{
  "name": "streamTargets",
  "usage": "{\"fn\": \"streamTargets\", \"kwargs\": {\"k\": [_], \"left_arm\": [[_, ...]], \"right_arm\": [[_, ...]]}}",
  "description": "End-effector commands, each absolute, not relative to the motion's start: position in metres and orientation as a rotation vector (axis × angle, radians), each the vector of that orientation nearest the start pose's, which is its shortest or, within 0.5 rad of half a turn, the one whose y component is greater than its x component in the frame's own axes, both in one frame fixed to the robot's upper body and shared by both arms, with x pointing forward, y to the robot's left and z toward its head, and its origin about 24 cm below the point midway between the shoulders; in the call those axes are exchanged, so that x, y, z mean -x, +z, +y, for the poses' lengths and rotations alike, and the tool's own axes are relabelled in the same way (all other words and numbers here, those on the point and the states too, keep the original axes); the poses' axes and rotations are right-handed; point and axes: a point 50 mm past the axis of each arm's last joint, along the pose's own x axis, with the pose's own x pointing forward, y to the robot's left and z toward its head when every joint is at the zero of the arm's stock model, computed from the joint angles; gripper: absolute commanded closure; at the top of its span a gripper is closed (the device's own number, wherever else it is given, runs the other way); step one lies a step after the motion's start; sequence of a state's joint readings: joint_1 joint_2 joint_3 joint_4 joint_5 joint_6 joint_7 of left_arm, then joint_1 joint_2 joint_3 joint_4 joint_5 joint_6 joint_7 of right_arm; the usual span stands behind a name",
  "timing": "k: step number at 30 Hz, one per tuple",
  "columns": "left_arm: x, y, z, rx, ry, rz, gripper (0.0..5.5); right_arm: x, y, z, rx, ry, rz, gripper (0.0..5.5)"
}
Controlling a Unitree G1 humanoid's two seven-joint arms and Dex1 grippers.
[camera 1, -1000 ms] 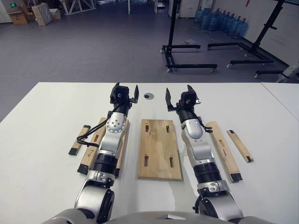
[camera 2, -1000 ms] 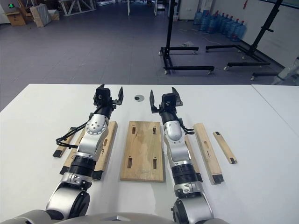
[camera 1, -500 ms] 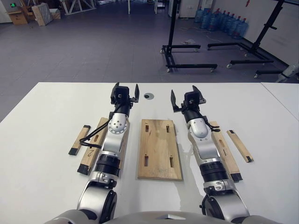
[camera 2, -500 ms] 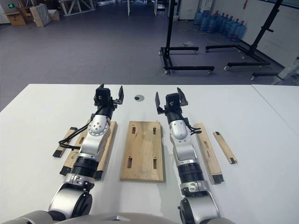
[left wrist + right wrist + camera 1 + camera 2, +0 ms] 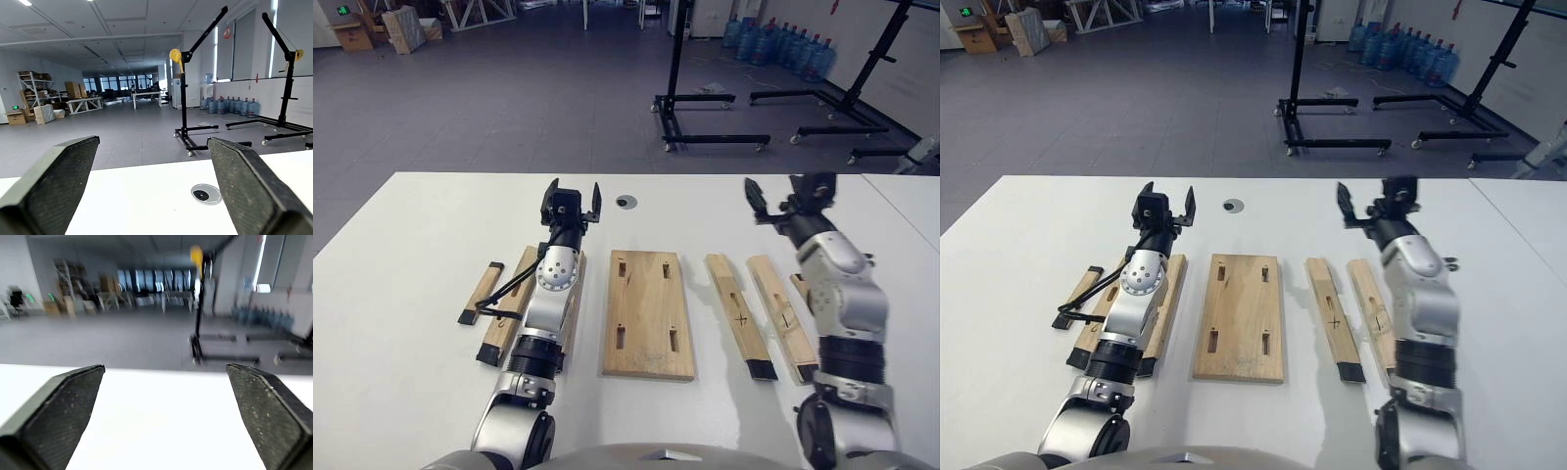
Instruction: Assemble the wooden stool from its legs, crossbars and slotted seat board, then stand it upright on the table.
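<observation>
Seat board [image 5: 648, 313] lies flat at the centre of the table [image 5: 401, 294], slots up, nothing fitted. Right legs [image 5: 738, 315] lie at its 3 o'clock; left legs [image 5: 504, 313] and a crossbar [image 5: 480, 292] lie at 9 o'clock, partly covered by the left arm. Left gripper [image 5: 572, 199] at 11 o'clock and right gripper [image 5: 788, 191] at 2 o'clock are both spread wide, empty. Risk judged: loose legs could be swept askew if a forearm is dragged low over them. Since a second ago the right arm has been swung outward, uncovering the inner leg; the left is barely altered.

Large industrial workshop hall: black wheeled stands [image 5: 717, 139], water jugs [image 5: 783, 49], boxes [image 5: 352, 37].
</observation>
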State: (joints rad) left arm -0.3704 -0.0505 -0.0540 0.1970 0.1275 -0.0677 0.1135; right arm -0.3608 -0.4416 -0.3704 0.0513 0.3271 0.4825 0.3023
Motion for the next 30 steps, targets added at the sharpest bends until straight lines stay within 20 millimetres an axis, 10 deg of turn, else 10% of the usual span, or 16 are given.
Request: {"fn": "streamTargets", "kwargs": {"k": [1, 18, 30], "left_arm": [[-0.306, 0.098, 0.097, -0.064, -0.035, -0.234, 1.44], [-0.288, 0.090, 0.093, -0.034, 0.023, -0.193, 1.44], [-0.289, 0.089, 0.093, -0.029, 0.038, -0.187, 1.48]], "right_arm": [[-0.284, 0.128, -0.320, -0.070, -0.031, 0.173, 0.92], [-0.188, 0.034, -0.341, -0.065, 0.008, 0.681, 0.92], [-0.176, 0.016, -0.331, -0.107, 0.074, 0.801, 2.91]]}}
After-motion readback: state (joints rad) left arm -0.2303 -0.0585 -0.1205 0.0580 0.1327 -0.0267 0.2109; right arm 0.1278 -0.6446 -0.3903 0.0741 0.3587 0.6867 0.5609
